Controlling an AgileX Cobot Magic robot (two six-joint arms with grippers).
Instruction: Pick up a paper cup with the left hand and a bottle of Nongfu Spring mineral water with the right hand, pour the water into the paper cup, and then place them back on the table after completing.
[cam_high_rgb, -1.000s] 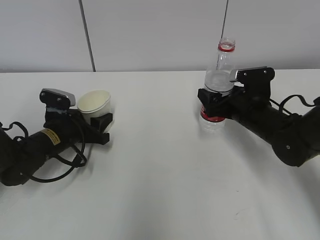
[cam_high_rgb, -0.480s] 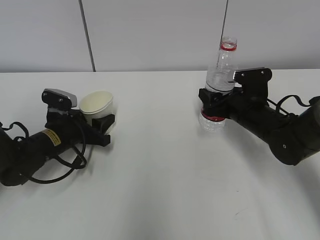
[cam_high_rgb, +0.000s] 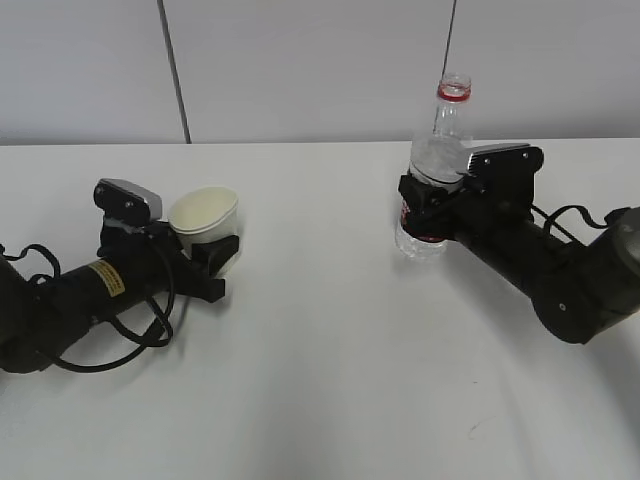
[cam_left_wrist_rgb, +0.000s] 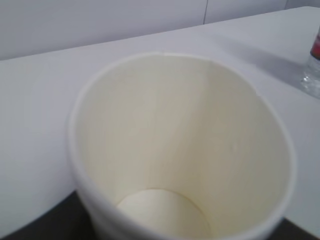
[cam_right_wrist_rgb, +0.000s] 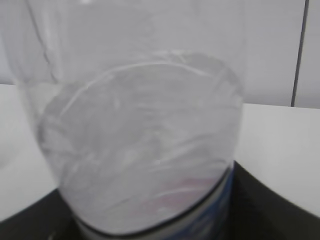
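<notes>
The white paper cup sits upright in my left gripper, which is shut on it, at the left of the white table. In the left wrist view the cup fills the frame and looks empty. My right gripper is shut on the clear Nongfu Spring bottle with a red label and an uncapped red-ringed neck, standing on the table, leaning slightly right. The water shows inside the bottle in the right wrist view. The fingers of both grippers show at the bottom corners of the wrist views.
A grey wall with a dark vertical seam stands behind the table. Black cables loop beside the left arm. The bottle's base shows at the right edge of the left wrist view.
My left gripper has moved right and slightly forward with the cup, which now stands more upright. My right gripper has closed on the bottle.
</notes>
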